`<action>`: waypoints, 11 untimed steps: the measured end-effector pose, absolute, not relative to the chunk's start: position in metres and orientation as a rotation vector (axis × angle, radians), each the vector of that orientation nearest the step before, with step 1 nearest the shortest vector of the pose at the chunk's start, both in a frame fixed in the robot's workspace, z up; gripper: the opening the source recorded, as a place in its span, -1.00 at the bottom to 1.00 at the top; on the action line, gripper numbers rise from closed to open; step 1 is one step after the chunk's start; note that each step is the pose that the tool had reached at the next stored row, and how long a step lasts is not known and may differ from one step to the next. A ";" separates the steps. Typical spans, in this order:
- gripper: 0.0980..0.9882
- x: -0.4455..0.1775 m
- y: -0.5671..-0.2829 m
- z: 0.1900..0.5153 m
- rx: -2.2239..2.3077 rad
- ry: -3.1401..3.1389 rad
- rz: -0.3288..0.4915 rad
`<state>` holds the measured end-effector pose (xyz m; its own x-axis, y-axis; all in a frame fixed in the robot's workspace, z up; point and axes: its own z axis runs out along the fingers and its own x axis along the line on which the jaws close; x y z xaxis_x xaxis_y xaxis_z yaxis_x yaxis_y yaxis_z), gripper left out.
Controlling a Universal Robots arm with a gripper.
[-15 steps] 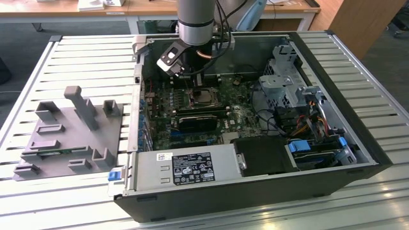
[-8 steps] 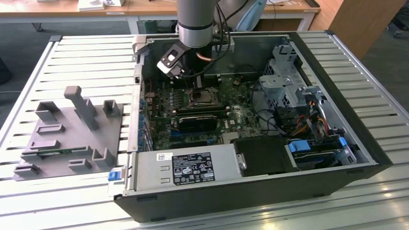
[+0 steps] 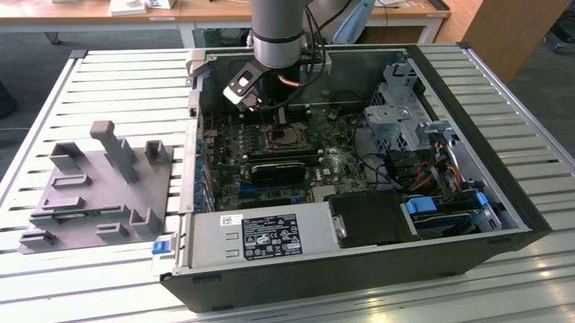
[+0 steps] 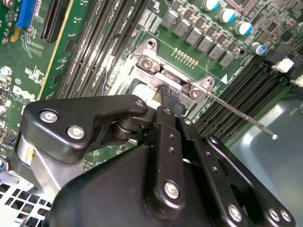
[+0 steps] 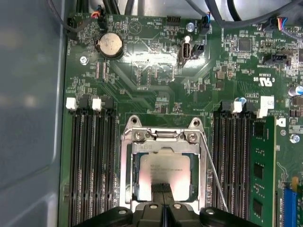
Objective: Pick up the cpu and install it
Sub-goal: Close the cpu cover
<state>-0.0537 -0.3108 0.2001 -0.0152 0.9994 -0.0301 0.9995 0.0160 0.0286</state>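
Observation:
The cpu [image 5: 163, 165] is a silver-grey square lying flat inside the metal-framed socket [image 5: 127, 165] on the green motherboard. My gripper [image 5: 163, 190] hangs right above the chip, its two black fingertips pressed together over one edge of it, and I cannot tell whether they touch it. In the second wrist view the gripper [image 4: 168, 91] points down into the socket, and a sliver of the cpu [image 4: 138, 89] shows beside the fingertips. In the exterior view the gripper [image 3: 272, 116] sits low inside the open computer case, just above the socket [image 3: 285, 138].
The socket's thin wire lever [image 5: 214, 176] stands unlatched beside it. Black memory slots [image 5: 92, 165] flank the socket on both sides. A power supply [image 3: 260, 235] and a drive cage [image 3: 404, 108] crowd the case. A grey plastic fixture [image 3: 99, 188] stands on the slatted table at the exterior view's left.

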 end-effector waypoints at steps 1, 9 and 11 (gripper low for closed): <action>-0.98 -0.053 -0.311 0.200 2.175 2.209 -0.001; -0.98 -0.052 -0.311 0.211 2.175 2.209 -0.001; -0.98 -0.049 -0.311 0.211 2.175 2.209 -0.001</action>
<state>-0.0488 -0.3107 0.2106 -0.0151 0.9994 -0.0299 0.9995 0.0160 0.0284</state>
